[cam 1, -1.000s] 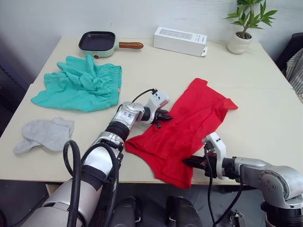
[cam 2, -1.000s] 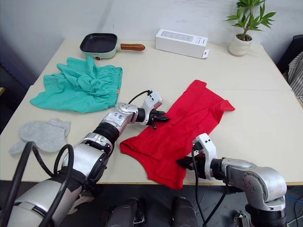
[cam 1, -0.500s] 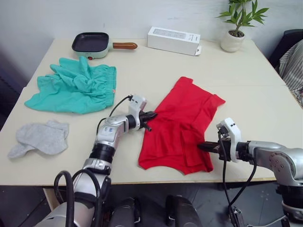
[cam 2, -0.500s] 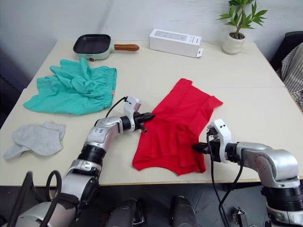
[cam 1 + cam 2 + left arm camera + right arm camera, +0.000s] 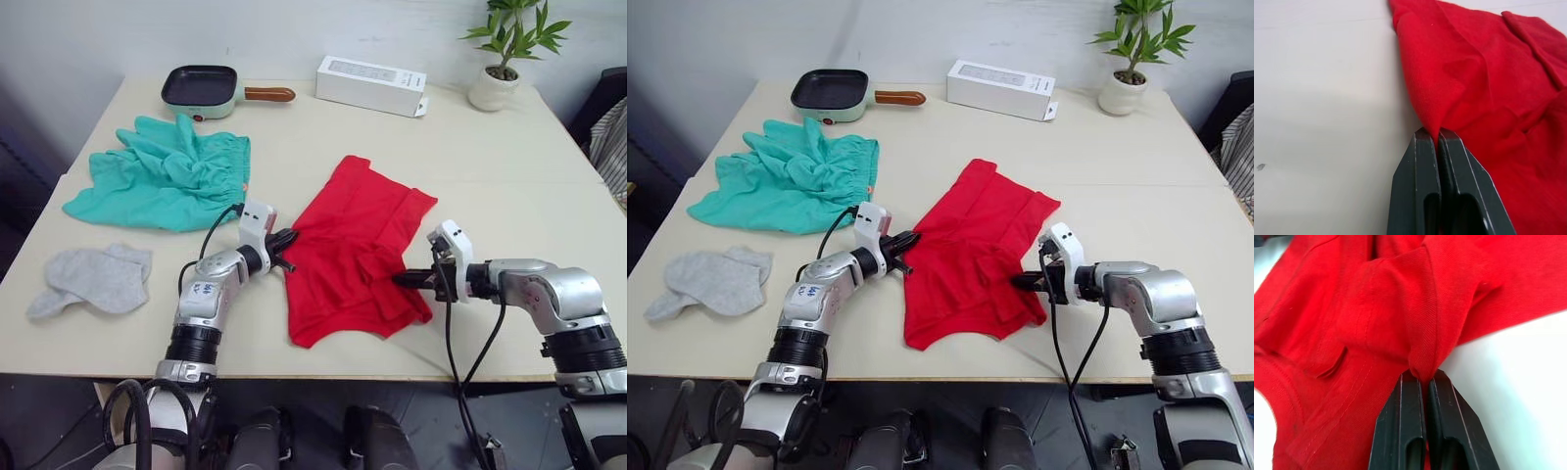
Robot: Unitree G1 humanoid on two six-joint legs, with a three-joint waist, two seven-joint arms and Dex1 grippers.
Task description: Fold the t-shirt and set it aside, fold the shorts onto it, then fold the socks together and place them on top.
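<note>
**Both grippers pinching the red t-shirt at its edges**

Now, from the left eye view, the t-shirt (image 5: 353, 250) lies bunched and partly folded near the middle of the cream table (image 5: 549, 186). The left gripper (image 5: 287, 246) meets the shirt's left edge, and the right gripper (image 5: 404, 279) meets its right edge, lower down. The shorts (image 5: 162, 176) lie crumpled toward the far left of the table, well apart from the shirt. The socks (image 5: 93, 277) sit flat near the left front edge, in front of the shorts. Along the far side stand a small pan (image 5: 204, 89) with a wooden handle, a white box (image 5: 371, 84) and a potted plant (image 5: 502, 54).

From the right eye view the layout reads the same: the shirt lies stretched between the two grippers, the shorts and socks off to the left, untouched.

In the left wrist view, the two black fingers (image 5: 1415, 191) are pressed together with a ridge of red cloth clamped between their tips. The fabric rises into a small peak at the pinch and spreads away over the table surface.

In the right wrist view, that gripper's fingers (image 5: 1400, 426) are likewise closed tight on a fold of the red shirt, at a seamed edge. A hem with stitching runs across the cloth beyond the pinch, and bare table shows beside it.
</note>
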